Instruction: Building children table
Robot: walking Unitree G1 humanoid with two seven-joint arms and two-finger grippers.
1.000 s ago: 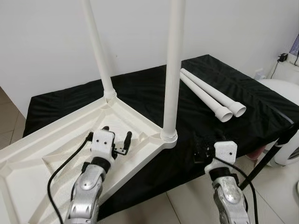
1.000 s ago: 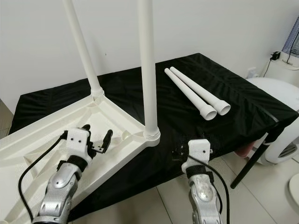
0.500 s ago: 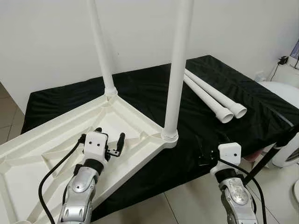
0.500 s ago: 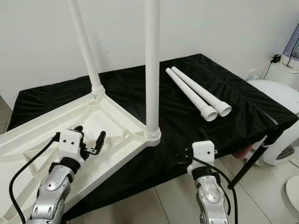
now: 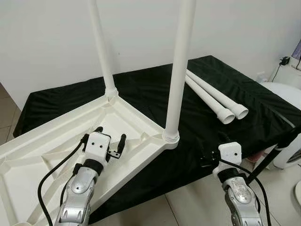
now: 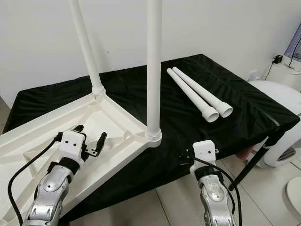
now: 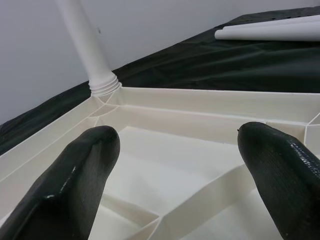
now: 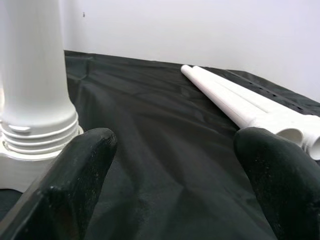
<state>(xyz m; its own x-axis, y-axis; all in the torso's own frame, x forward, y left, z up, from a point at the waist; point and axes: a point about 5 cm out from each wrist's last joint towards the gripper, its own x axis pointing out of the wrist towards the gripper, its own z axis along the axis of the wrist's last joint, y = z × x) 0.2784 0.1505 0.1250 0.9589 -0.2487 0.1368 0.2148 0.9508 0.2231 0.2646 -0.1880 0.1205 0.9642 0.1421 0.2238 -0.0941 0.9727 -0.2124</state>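
Use your right gripper, fingers spread and empty like the left gripper over the tabletop: the two loose legs lie at its 12 o'clock, open ends toward you.

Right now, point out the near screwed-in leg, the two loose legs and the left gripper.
near screwed-in leg (image 5: 178,70): left eye view, mid-shaft.
two loose legs (image 5: 211,96): left eye view, middle of the pair.
left gripper (image 5: 110,137): left eye view, between its fingertips.

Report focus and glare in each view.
Both eye views: sharp, evenly lit, no glare on the tabletop. Left wrist view: fingers blurred, fitted leg crisp. Right wrist view: fingers soft, loose legs clear.
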